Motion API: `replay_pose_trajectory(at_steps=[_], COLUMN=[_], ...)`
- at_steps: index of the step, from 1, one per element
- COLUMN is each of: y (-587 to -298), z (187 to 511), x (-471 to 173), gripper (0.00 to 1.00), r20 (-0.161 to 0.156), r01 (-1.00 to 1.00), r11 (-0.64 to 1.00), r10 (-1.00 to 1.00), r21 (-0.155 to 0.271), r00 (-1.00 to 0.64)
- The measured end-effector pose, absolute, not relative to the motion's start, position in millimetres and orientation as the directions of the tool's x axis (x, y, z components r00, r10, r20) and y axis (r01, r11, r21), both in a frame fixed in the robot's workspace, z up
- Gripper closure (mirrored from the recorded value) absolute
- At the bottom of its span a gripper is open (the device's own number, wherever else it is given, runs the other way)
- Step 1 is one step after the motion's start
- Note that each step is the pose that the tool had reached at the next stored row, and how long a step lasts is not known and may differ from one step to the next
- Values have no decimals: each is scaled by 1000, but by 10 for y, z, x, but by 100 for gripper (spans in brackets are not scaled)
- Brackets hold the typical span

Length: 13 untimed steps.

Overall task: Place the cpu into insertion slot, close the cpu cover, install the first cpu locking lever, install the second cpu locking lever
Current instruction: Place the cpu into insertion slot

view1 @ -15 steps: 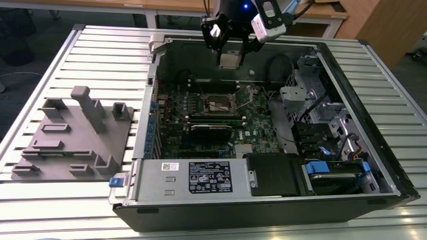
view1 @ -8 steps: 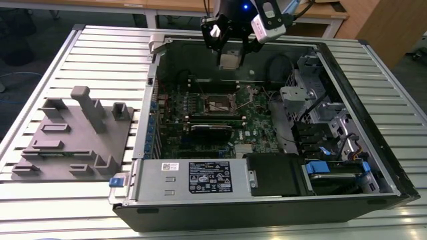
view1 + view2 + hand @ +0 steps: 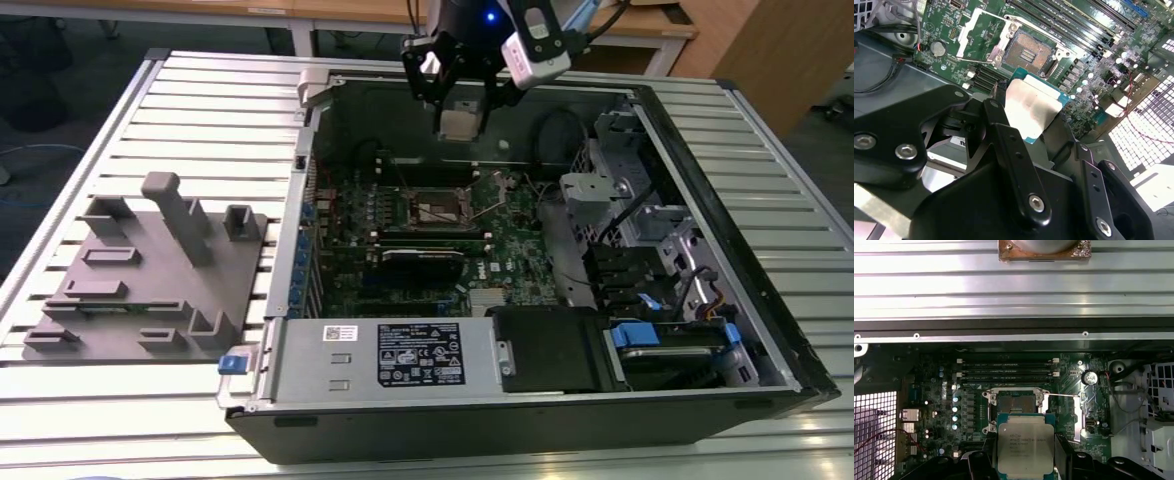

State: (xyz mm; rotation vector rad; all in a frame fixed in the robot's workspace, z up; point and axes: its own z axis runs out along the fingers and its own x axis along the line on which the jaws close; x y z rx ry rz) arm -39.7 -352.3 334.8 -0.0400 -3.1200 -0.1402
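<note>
While the black gripper (image 3: pixel 459 122) pinches the flat, square, silver-topped cpu (image 3: pixel 1025 447) by opposite edges, the chip hangs level, well above the dark, metal-framed insertion slot (image 3: pixel 1015 402).

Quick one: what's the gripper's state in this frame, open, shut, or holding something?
Gripper: shut on the cpu, which hangs clear of the insertion slot, not yet seated.
</note>
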Motion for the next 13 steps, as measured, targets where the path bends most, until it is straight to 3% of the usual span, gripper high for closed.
replay_pose_trajectory(at_steps=[13], y=[-3523], z=[3311], x=[-397], gripper=[46], r20=[19], r01=[26], r11=[996], r10=[25], r21=[89], r00=[-1000])
